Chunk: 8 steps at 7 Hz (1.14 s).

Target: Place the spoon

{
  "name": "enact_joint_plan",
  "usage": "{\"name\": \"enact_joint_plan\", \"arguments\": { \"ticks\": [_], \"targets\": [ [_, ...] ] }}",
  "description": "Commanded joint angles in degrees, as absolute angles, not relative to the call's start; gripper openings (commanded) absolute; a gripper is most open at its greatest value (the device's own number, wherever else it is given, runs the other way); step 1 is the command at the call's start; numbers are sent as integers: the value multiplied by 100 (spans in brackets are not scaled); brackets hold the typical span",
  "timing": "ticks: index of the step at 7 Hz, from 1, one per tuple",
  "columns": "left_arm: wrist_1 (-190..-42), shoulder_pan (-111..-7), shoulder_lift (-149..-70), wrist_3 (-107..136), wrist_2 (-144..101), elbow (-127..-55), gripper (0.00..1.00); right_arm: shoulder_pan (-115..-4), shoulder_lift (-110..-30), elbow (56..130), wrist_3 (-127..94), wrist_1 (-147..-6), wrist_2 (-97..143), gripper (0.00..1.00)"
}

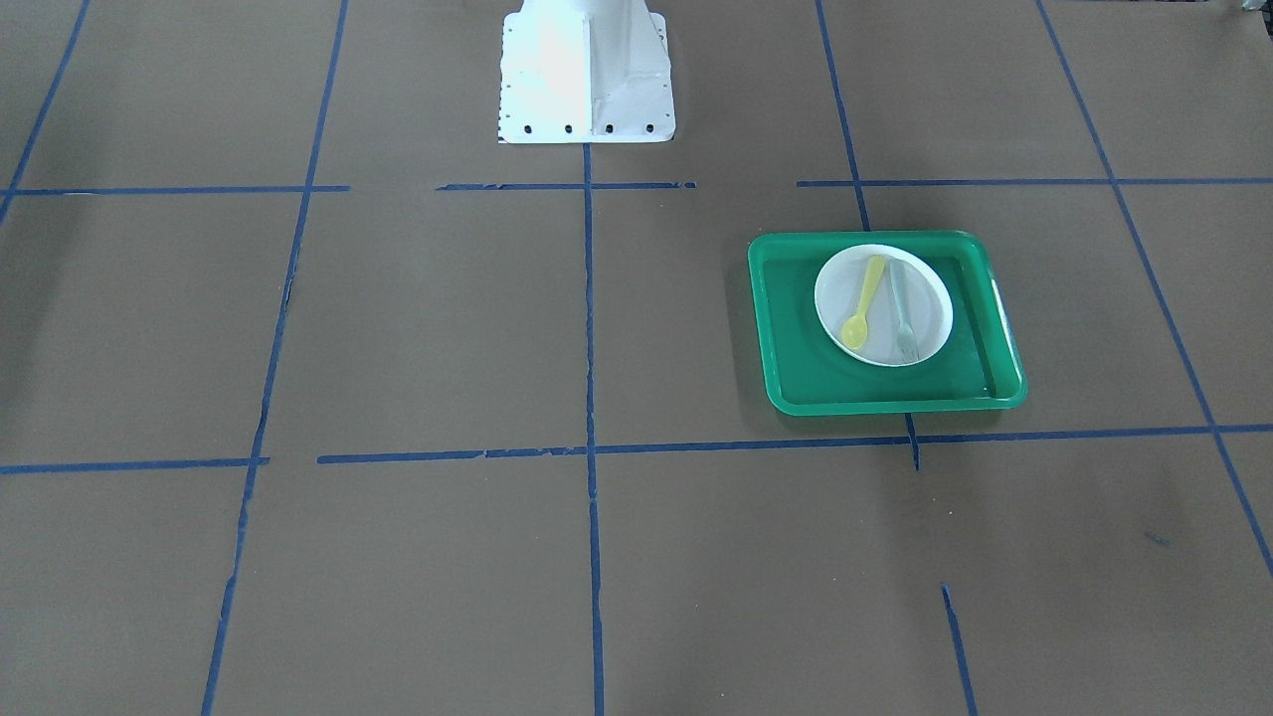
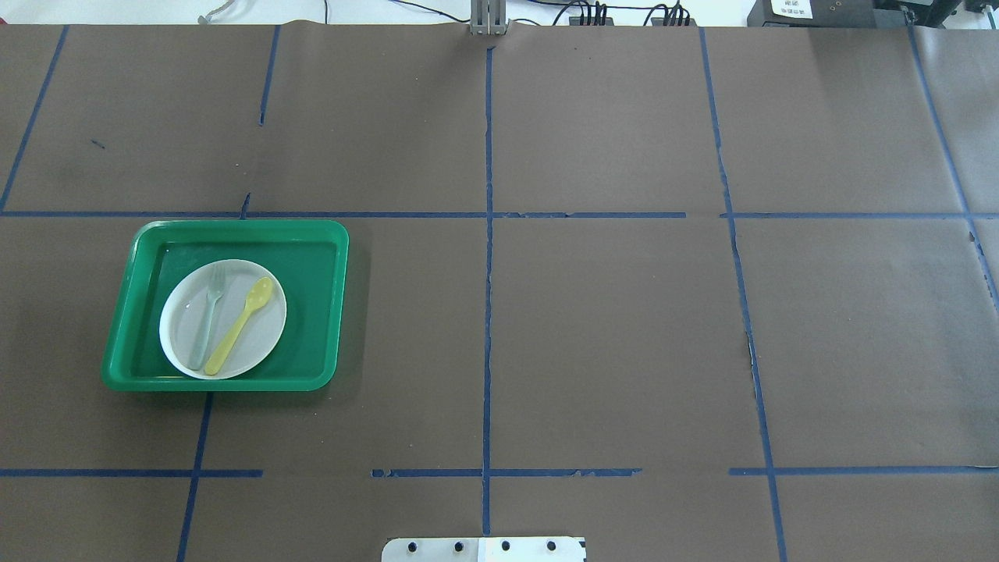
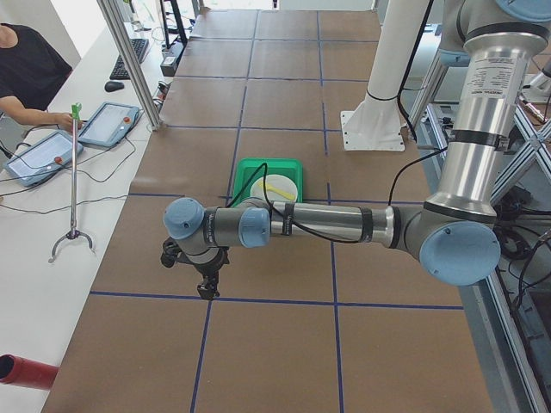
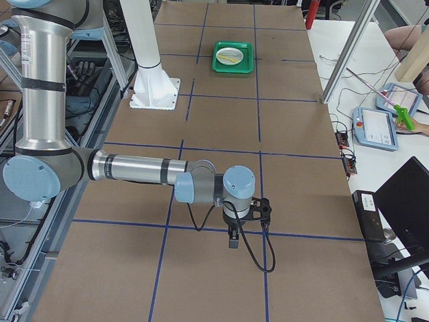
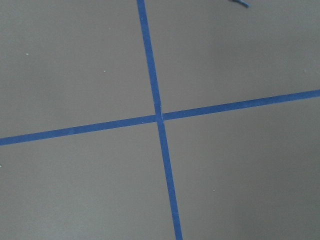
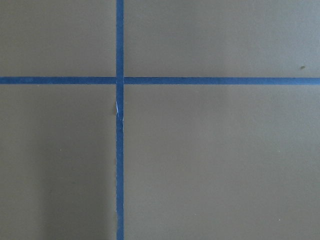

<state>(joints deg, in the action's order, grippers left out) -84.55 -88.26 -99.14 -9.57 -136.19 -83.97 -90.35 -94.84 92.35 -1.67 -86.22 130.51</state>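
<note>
I see my left gripper (image 3: 207, 288) hanging near the left edge, the spoon (image 2: 238, 325) resting beside the fork (image 2: 209, 312) on the plate (image 2: 181, 343) in the tray (image 2: 312, 312), apparently delivered, and my right gripper (image 4: 232, 241) near the right edge, both grippers empty, though whether they are open or closed is unreadable.

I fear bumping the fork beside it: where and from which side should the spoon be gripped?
I'd grip the spoon by its slim handle just below the bowl, straight from above. It lies flat on the plate; the fork nearly meets its handle tip but spreads away toward the bowl.
</note>
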Motion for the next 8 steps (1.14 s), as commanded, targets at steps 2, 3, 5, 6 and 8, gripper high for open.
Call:
{"name": "enact_joint_plan", "arguments": {
  "ticks": [2, 3, 5, 6, 8],
  "targets": [
    [-8464, -8816, -9940, -932, -13614, -8402, 100, -9035, -9483, 9229, -167, -8622, 13043, 100],
    [-8481, -8798, -10062, -923, -13162, -8455, 100, -9035, -9483, 9229, -167, -8622, 13052, 100],
    [-8551, -8798, -10038, -940, -12753, -8473, 100, -9035, -9483, 9229, -167, -8622, 13043, 100],
    [-8830, -8798, -9793, -932, -12770, -8551, 100, -9035, -9483, 9237, -167, -8622, 13052, 100],
    [-9640, -8187, -9809, 113, -13110, -8874, 100, -9035, -9492, 9229, -167, -8622, 13052, 100]
  ]
}}
